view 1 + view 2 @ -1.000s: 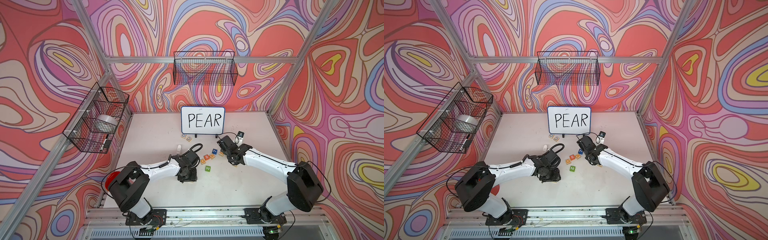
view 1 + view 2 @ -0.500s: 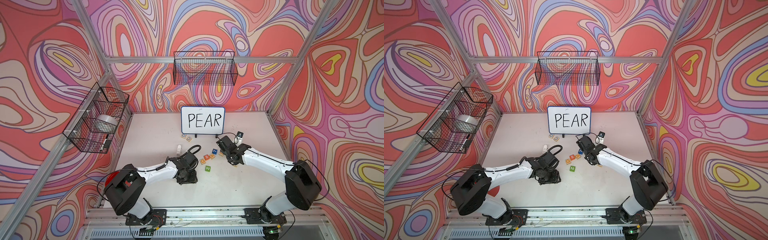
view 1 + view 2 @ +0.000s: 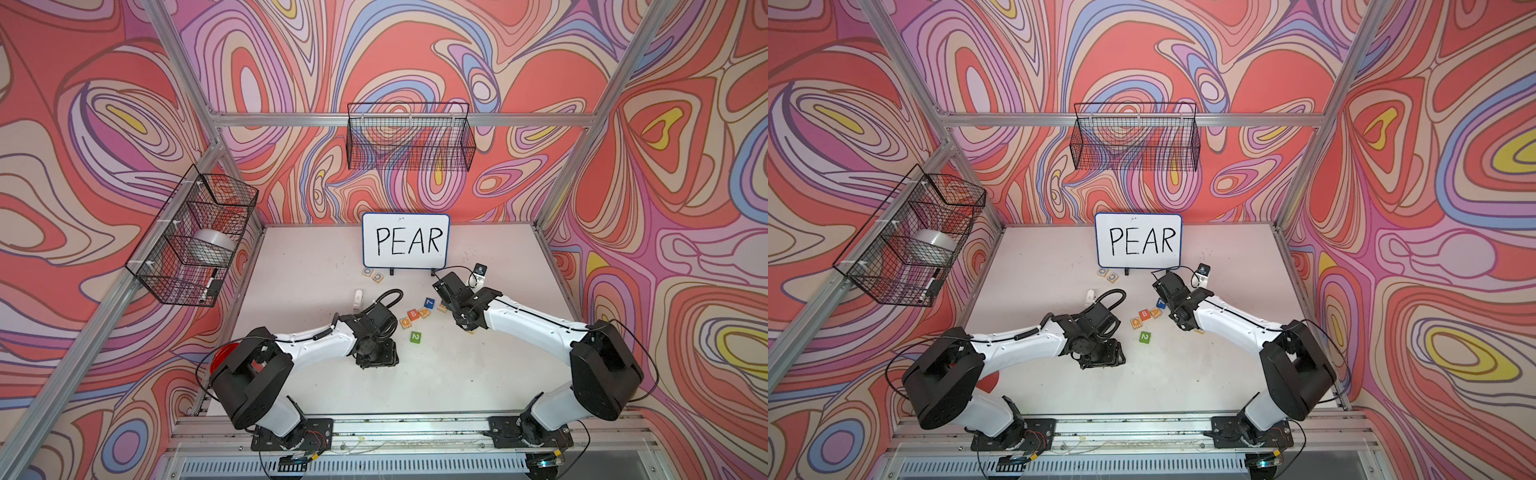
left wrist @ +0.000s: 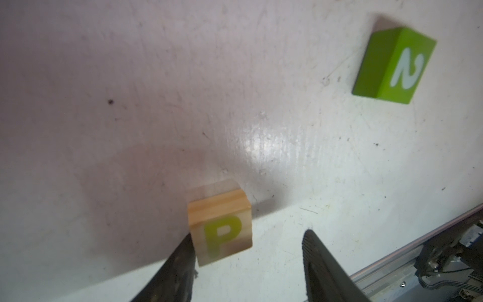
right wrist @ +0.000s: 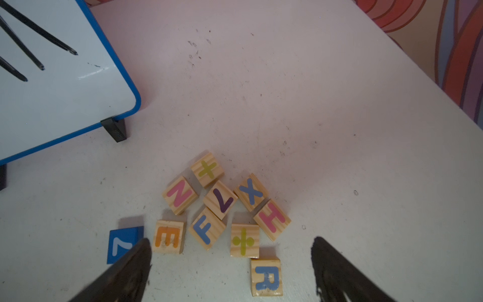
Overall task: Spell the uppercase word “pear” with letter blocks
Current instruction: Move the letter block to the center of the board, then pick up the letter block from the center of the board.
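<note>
A pale-wood block with a yellow P (image 4: 220,230) shows blurred in the left wrist view, low over the white table. It touches one finger (image 4: 180,264) of my left gripper (image 4: 248,235). A wide gap separates it from the other finger (image 4: 321,264), so the gripper is open. My right gripper (image 5: 232,240) hangs open over a cluster of pale blocks and holds nothing. Between its fingers lie the blue R (image 5: 266,277) and an orange E (image 5: 168,236). A pale block with an orange letter (image 3: 424,312) lies beside the red B cube (image 3: 413,314).
A green 2 cube (image 4: 392,68) (image 3: 416,337) lies right of the left gripper. A blue 7 cube (image 5: 122,244) sits by a right finger. The PEAR whiteboard (image 3: 406,241) stands at the back, with two pale blocks (image 3: 372,274) before it. The table's metal front rail (image 4: 392,256) is close.
The left gripper has shifted slightly toward the front edge and its elbow has swung out to the left. The right arm has barely moved.
</note>
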Robot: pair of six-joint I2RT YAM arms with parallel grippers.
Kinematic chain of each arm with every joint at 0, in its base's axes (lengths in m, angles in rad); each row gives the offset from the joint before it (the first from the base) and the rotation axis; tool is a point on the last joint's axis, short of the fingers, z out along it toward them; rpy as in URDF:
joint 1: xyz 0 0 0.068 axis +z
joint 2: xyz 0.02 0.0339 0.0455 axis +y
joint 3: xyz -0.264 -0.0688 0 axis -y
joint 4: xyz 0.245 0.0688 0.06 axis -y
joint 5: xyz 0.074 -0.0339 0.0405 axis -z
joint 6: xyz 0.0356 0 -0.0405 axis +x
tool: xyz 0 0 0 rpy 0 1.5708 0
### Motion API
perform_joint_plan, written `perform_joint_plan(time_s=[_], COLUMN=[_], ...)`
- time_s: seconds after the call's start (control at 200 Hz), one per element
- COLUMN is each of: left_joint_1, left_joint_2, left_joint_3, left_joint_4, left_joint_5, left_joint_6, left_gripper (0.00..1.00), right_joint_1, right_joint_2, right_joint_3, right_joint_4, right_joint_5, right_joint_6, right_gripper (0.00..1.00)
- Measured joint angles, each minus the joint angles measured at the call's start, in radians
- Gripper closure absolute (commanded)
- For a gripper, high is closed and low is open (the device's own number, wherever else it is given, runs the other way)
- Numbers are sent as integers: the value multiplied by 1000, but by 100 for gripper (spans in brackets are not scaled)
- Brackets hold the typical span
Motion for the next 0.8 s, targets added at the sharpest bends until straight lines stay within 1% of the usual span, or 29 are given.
perform_joint_plan(time_s=[0.135,0.275,0.366,0.461,0.601,0.686,0.796], left_joint_1=[0,0,0,2,20,38,55], left_joint_2=[-45,-149,-205,-249,-283,-293,-304], left_joint_3=[19,103,178,220,225,207,161], left_joint_4=[-50,-101,-106,-106,-109,-103,-92], left_joint_5=[-52,-154,-240,-317,-377,-384,-387], left_joint_6=[38,115,174,228,278,287,288], left_gripper=[35,27,21,17,16,16,16], right_joint_1=[0,0,0,0,0,0,0], right_joint_2=[0,2,12,13,13,13,32], right_joint_3=[14,36,66,74,65,57,61], right_joint_4=[1,-3,-30,-45,-50,-47,-46], right_joint_5=[-1,-15,-59,-130,-218,-251,-284], right_joint_6=[-10,-22,-13,10,46,64,76], right_gripper=[3,3,6,8,9,10,15])
